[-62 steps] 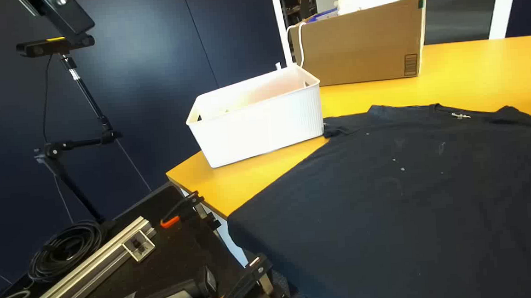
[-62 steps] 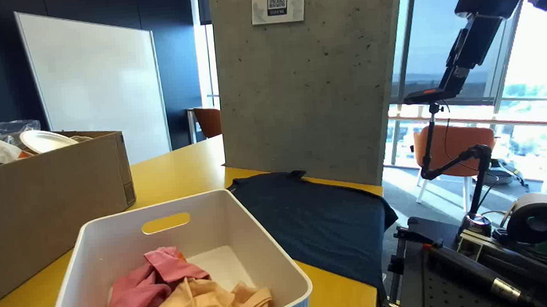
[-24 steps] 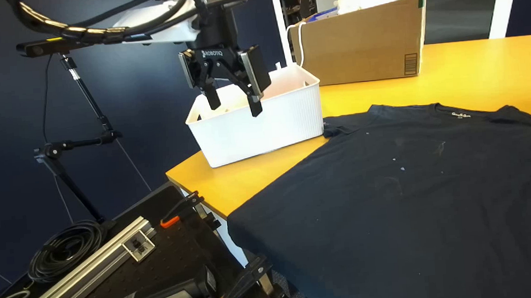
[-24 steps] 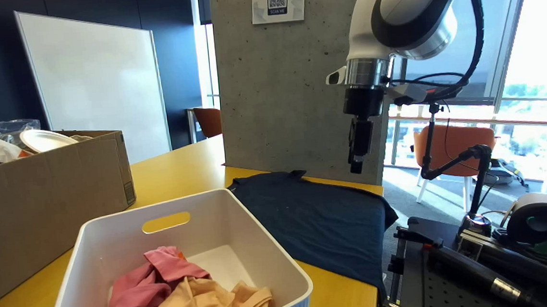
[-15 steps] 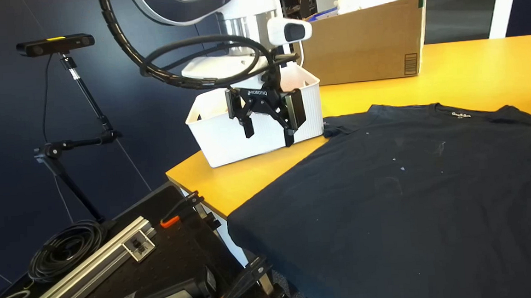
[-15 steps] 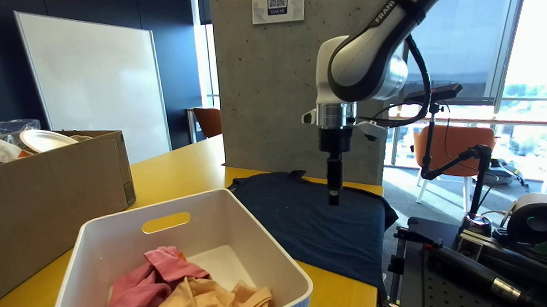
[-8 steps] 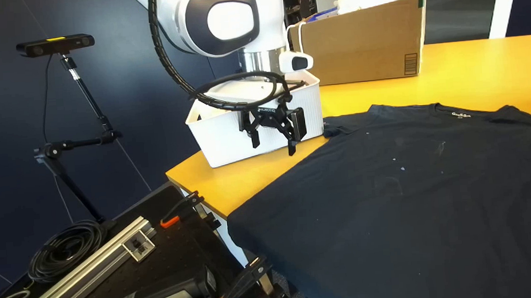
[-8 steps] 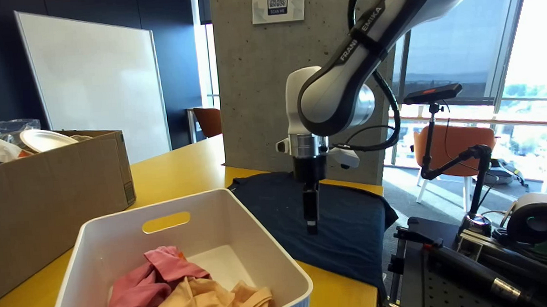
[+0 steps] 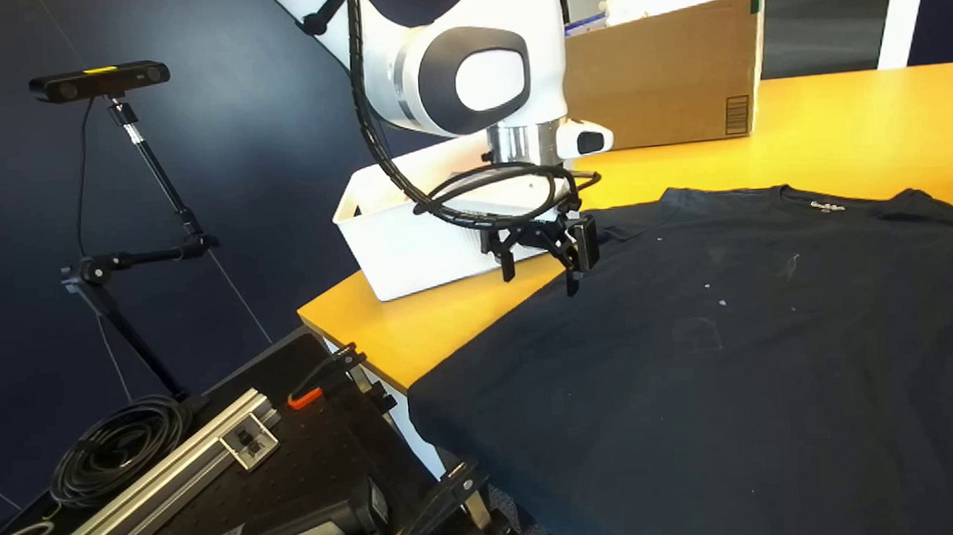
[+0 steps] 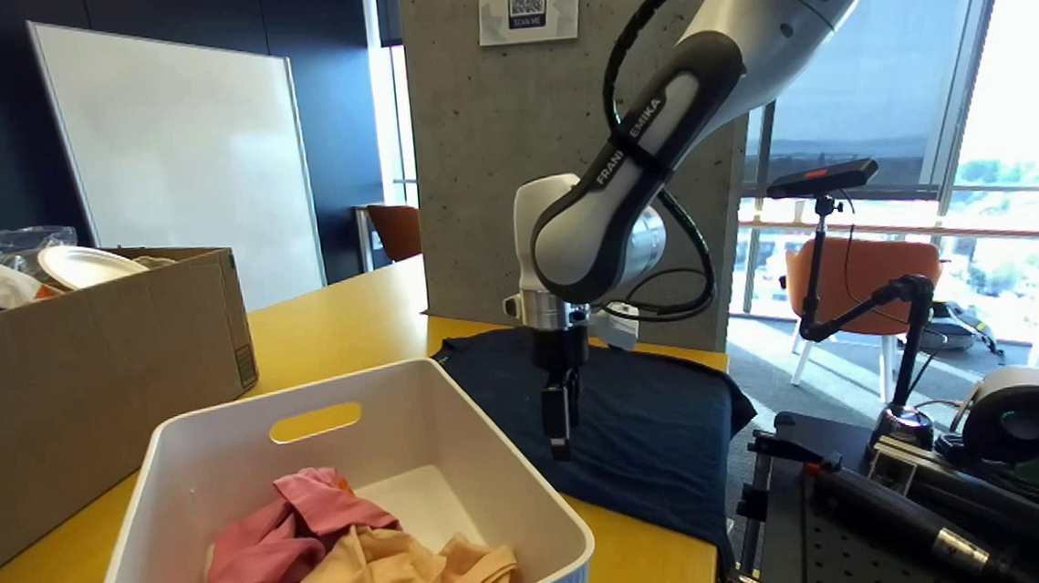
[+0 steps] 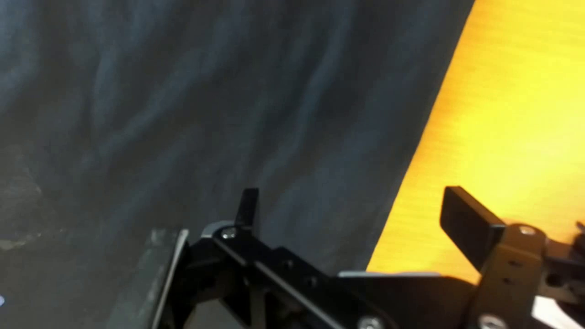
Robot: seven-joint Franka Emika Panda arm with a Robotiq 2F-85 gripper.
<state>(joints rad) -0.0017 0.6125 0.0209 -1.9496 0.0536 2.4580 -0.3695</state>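
- Dark T-shirt (image 9: 730,351): spread flat on the yellow counter (image 9: 873,123), centre to lower right of the frame in an exterior view.
- Axis there: collar end toward the top of the frame, long axis running from upper right down toward lower left; hem end hangs past the counter edge.
- In an exterior view the shirt (image 10: 640,439) is right of centre, long axis roughly left to right: collar end left, hem end right, draped over the edge.
- Claw (image 9: 540,280): fingers (image 11: 470,224) wide apart, tips down, straddling the shirt's side edge as the wrist view has it.
- Wrist view: that edge slants from upper right to bottom centre; finger at frame left over the shirt, the other over the counter. Can't tell if the tips touch either.
- White bin (image 9: 434,253): left of frame centre, just beside one sleeve. Pink cloth (image 10: 264,565) and peach cloth (image 10: 384,571) bunched inside, lower left of the frame in an exterior view.
- Cardboard box (image 9: 664,82): on the counter beyond the bin, top of the frame, right of centre.
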